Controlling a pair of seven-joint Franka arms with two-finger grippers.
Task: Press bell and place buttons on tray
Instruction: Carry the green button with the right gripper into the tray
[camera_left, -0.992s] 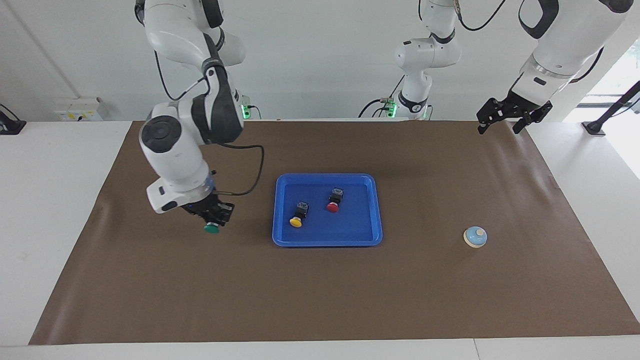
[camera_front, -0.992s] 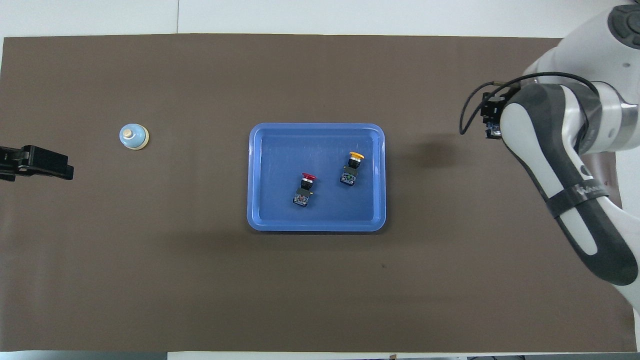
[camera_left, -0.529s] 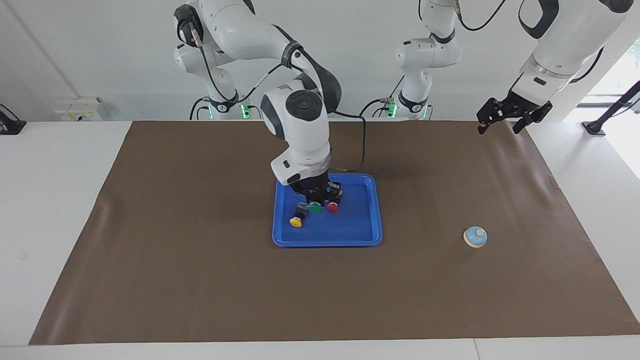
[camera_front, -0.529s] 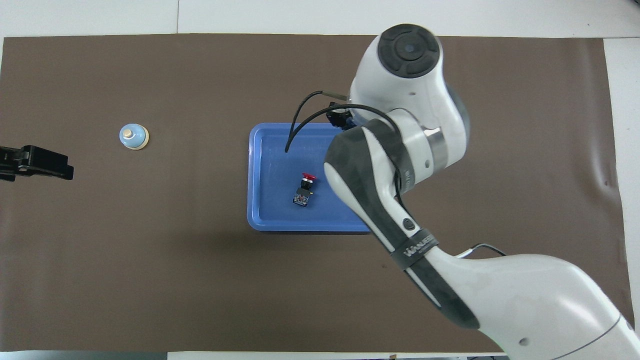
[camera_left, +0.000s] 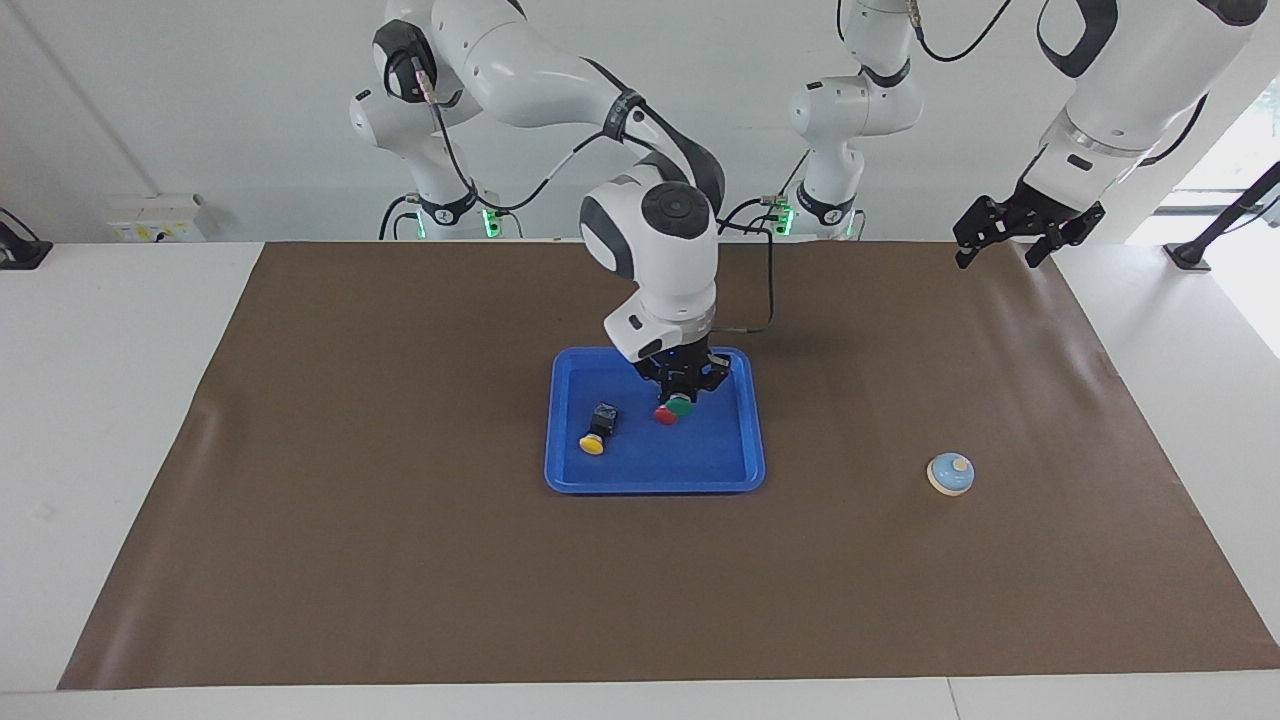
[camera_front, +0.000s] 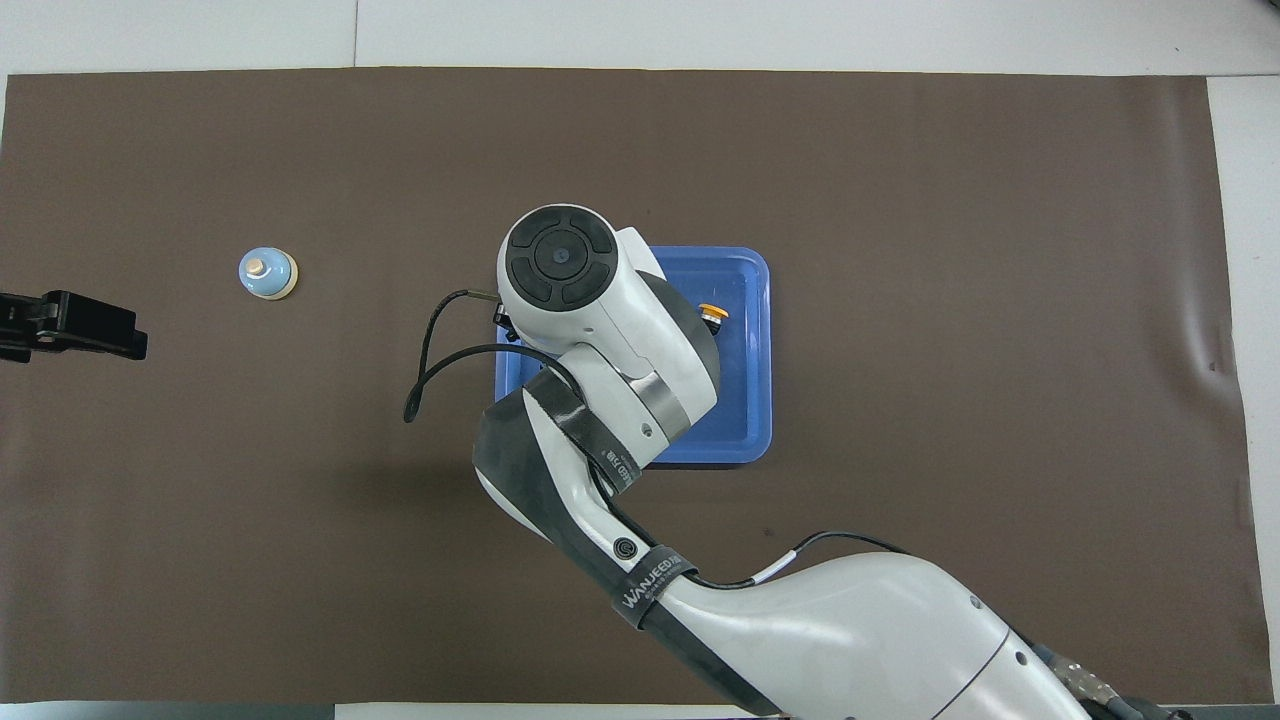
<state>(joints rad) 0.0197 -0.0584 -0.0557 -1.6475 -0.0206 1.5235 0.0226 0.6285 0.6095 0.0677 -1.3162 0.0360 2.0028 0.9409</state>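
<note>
The blue tray lies mid-table. In it are a yellow button and a red button. My right gripper hangs over the tray, shut on the green button, whose cap sits just beside the red cap. I cannot tell whether the green button touches the tray floor. From overhead the right arm covers much of the tray; only the yellow button shows there. The bell stands alone toward the left arm's end. My left gripper waits open above the left arm's end of the mat, apart from the bell.
A brown mat covers the table, with white table edge around it. A black cable loops from the right wrist out past the tray's rim on the left arm's side.
My right arm has swung from the right arm's end of the mat to over the tray, carrying the green button past the yellow one to beside the red one. The left arm is unmoved.
</note>
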